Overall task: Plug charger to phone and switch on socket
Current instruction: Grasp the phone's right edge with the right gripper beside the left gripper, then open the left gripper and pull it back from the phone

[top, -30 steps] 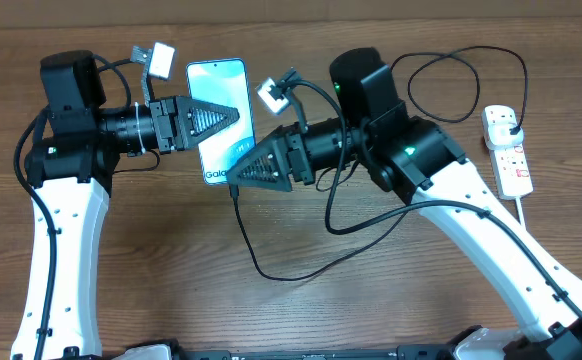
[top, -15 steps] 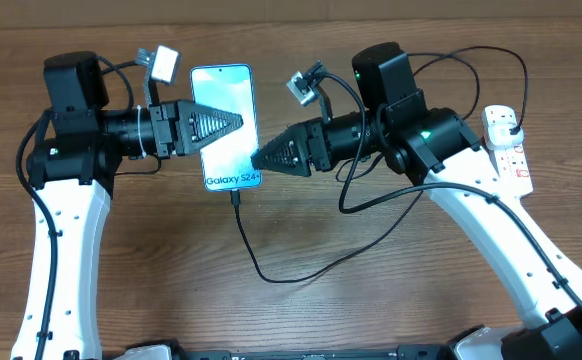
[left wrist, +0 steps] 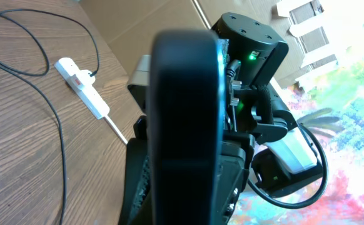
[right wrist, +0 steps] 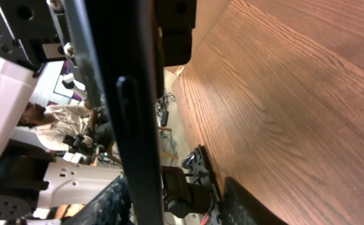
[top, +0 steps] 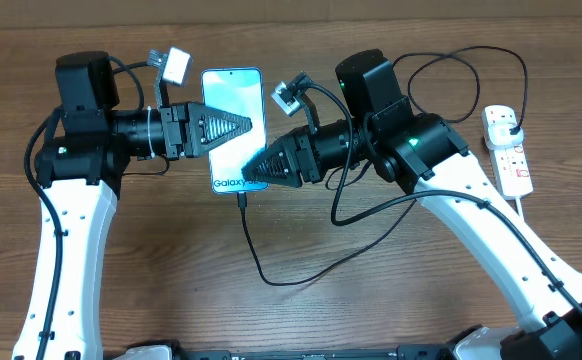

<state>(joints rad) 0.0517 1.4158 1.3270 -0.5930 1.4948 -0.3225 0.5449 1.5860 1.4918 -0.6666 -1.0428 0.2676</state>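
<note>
One wooden table (top: 171, 300) carries everything here, and my two white-and-black arms reach in from its near edge to meet toward the far edge, near the middle.

My left gripper (top: 239, 127) has its fingers clamped on the one phone (top: 233, 92). I hold it screen up with the lit blue-teal face to the overhead camera. The left wrist camera sees the phone only as a dark edge running between my fingers.

My right gripper (top: 256, 168) sits at the phone's near right corner, over the "Galaxy" lettering. From the right wrist the phone's dark edge stands between my two fingers, which are apart. They do not yet press on it.

One white socket (top: 511, 160) lies flat by the table's right edge, with red switch marks on top and a thick white cord leaving its near end. It holds one white plug (top: 512, 124) at its far end.

One black charger (top: 252, 240) cable meets the phone's near end, trails across the middle of the table and loops round by the far right corner to that plug.
</note>
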